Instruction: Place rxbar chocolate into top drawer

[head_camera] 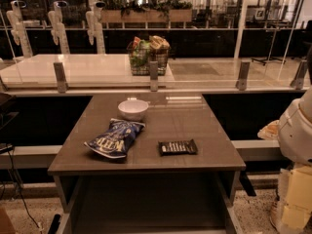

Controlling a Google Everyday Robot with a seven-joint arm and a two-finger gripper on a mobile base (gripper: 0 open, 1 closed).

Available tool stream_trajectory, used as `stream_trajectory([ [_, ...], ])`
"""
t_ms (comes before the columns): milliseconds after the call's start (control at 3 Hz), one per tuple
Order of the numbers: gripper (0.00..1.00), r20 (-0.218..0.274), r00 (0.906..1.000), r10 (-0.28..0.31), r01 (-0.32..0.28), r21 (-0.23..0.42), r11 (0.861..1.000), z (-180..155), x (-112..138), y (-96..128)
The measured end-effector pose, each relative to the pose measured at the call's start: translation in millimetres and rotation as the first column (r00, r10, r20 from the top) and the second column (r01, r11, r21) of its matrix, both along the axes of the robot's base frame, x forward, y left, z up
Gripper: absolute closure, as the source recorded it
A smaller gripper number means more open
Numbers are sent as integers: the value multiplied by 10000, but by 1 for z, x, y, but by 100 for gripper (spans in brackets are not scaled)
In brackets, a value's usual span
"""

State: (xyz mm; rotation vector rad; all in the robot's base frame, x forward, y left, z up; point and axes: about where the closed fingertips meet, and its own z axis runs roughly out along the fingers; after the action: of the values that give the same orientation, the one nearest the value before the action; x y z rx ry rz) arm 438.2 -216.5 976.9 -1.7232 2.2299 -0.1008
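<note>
The rxbar chocolate (pixel 178 147) lies flat on the tabletop (pixel 187 116), centre frame, above the open top drawer (pixel 146 201). The claw (pixel 296 201) hangs at lower right; I cannot tell its state.

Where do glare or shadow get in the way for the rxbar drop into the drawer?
Camera view: dim, warm light; glare streaks the table behind the bowl, clear of the rxbar chocolate, which lies evenly lit; the open top drawer sits in deep shadow under the tabletop; the gripper is in view at lower right, below the white robot body at the right edge.
</note>
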Motion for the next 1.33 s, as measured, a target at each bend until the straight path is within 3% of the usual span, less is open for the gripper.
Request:
stream_trajectory([
  [333,0,0,10000,0,0,0,10000,0,0,0],
  [667,0,229,9997,3,-14,491,9988,1,11,9],
  [1333,0,595,9979,239,-348,1899,9812,-8,60,47],
])
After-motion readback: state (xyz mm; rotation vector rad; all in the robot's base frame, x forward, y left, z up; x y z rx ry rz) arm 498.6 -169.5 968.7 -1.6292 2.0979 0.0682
